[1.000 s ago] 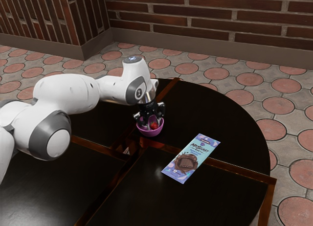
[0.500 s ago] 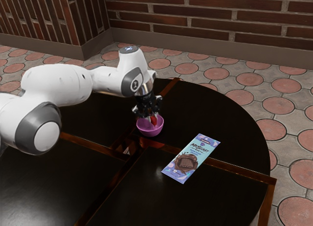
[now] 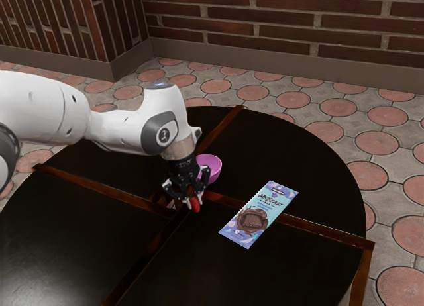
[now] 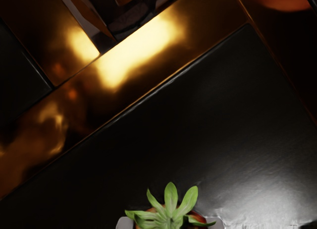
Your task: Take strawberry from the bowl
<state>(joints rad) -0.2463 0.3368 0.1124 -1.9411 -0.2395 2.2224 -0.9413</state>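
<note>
In the exterior view my gripper (image 3: 193, 201) is shut on the red strawberry (image 3: 195, 205), holding it low over the dark table. It is outside the pink-purple bowl (image 3: 212, 171), toward the viewer and the exterior view's left; my hand partly covers the bowl's near side. In the wrist view the strawberry (image 4: 171, 216) shows its green leaves at the lower edge, between the grey fingertips of my gripper (image 4: 171, 223), one on each side.
A chocolate bar in a blue-purple wrapper (image 3: 258, 214) lies flat on the dark round table (image 3: 308, 173), toward the exterior view's right. Reddish-brown wooden strips (image 3: 318, 232) cross the tabletop. A small gap in the tabletop (image 4: 131, 16) appears in the wrist view.
The strawberry has come up out of the bowl with my gripper, then moved toward the viewer and the exterior view's left. The bowl and chocolate bar have stayed put.
</note>
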